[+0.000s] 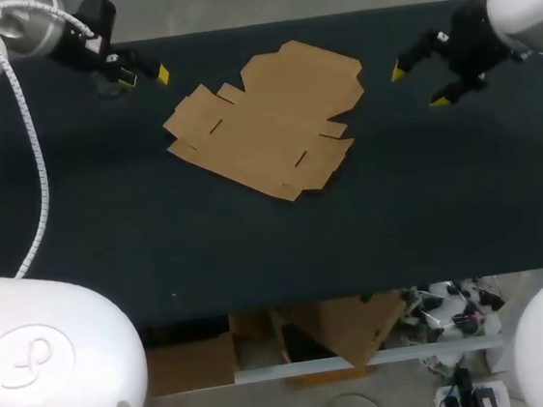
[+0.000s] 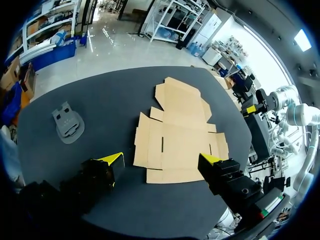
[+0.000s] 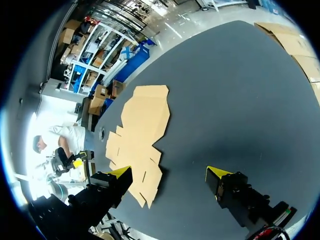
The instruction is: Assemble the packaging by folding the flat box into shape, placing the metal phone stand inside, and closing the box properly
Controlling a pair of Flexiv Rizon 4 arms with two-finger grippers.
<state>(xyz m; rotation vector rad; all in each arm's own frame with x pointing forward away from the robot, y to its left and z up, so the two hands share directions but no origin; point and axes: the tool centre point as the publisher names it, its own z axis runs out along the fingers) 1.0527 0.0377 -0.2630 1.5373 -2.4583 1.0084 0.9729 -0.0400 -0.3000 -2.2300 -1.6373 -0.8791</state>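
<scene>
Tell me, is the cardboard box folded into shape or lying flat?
Flat. The cardboard box lies spread on the table, every flap out, no wall raised.

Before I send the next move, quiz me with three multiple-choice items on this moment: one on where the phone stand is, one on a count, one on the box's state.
1. Where is the phone stand?
A. on top of the box
B. on the table, beside the box and apart from it
C. between a gripper's fingers

2. Of the left gripper and right gripper, how many hold something?
A. none
B. one
C. both

3. What state is the cardboard box in?
A. flat, unfolded
B. folded up, top open
C. closed

Answers:
1 B, bare table shows between stand and cardboard in the left wrist view.
2 A, both stand open with nothing between the fingers.
3 A, every flap lies flat on the table.
</scene>
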